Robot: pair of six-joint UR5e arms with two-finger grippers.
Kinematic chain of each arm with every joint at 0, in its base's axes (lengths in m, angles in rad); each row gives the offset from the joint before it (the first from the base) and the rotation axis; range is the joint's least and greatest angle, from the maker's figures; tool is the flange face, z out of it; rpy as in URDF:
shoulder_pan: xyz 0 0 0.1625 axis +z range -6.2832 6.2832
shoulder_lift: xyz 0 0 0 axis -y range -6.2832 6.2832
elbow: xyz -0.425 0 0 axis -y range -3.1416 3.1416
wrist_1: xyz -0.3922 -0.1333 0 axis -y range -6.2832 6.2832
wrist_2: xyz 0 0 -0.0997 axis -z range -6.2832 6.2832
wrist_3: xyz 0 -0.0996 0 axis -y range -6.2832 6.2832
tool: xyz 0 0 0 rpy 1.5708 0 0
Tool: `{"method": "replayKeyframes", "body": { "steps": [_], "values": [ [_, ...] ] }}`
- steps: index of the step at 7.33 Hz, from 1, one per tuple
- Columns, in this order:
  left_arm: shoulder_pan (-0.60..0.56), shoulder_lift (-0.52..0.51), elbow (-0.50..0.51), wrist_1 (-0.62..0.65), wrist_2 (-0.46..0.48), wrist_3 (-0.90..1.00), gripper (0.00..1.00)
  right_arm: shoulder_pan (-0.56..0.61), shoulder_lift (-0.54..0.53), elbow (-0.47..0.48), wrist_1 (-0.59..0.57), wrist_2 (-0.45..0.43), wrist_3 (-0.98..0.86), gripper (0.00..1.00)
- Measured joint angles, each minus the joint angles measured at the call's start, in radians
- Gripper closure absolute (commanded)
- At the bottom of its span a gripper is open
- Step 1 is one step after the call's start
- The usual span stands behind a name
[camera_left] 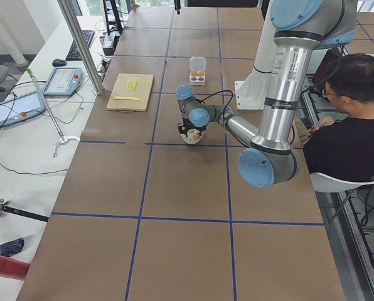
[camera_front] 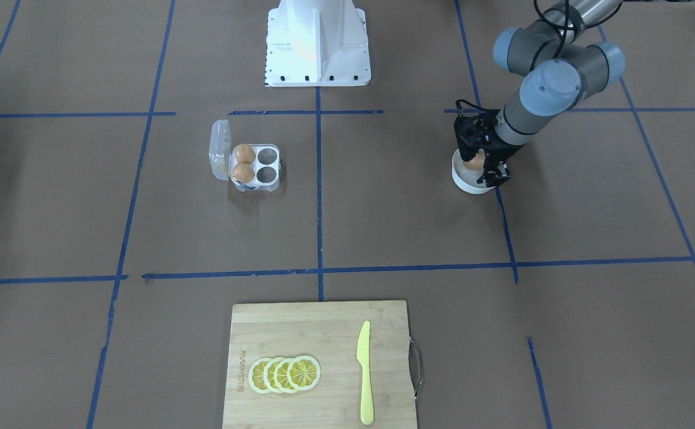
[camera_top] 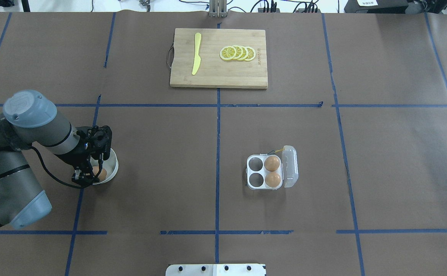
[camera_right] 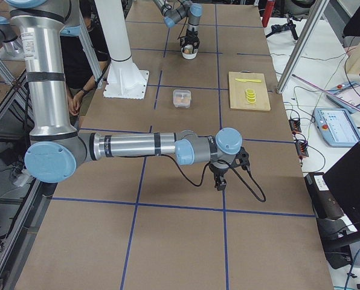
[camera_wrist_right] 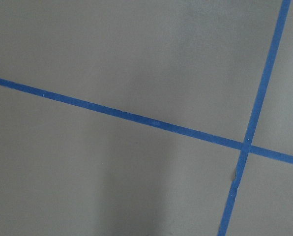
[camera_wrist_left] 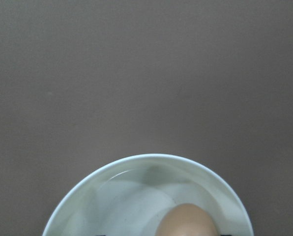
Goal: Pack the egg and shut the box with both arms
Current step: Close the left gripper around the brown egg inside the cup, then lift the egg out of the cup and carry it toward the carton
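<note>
The clear egg box [camera_top: 249,173] lies open right of centre, with its lid [camera_top: 289,165] folded back. Two orange-brown eggs [camera_top: 272,163] fill the cells by the hinge, and the other two cells are bare; it also shows in the front-facing view [camera_front: 270,179]. A third egg [camera_top: 101,174] lies in a white bowl [camera_top: 113,165] at the left. My left gripper [camera_top: 89,175] reaches down into the bowl, open, with the fingers on either side of this egg [camera_wrist_left: 187,221]. My right gripper [camera_right: 220,184] hangs over bare table far from the box; it is open.
A wooden cutting board [camera_top: 216,74] at the table's far edge holds a yellow knife [camera_top: 196,53] and lemon slices [camera_top: 238,53]. The white pedestal [camera_front: 317,42] stands on the robot's side. A seated person [camera_left: 344,125] is beside the table.
</note>
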Motion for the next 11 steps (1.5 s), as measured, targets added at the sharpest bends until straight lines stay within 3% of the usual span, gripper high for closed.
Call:
{"method": "replayKeyframes", "body": {
  "steps": [4, 11],
  "values": [
    [0.0, -0.017, -0.021, 0.101, 0.001, 0.003, 0.98, 0.0, 0.004, 0.0, 0.0, 0.0, 0.001, 0.0],
    [-0.028, -0.046, -0.132, 0.146, 0.004, -0.005, 1.0, 0.0, 0.011, 0.002, 0.001, -0.001, 0.001, 0.0]
  ]
}}
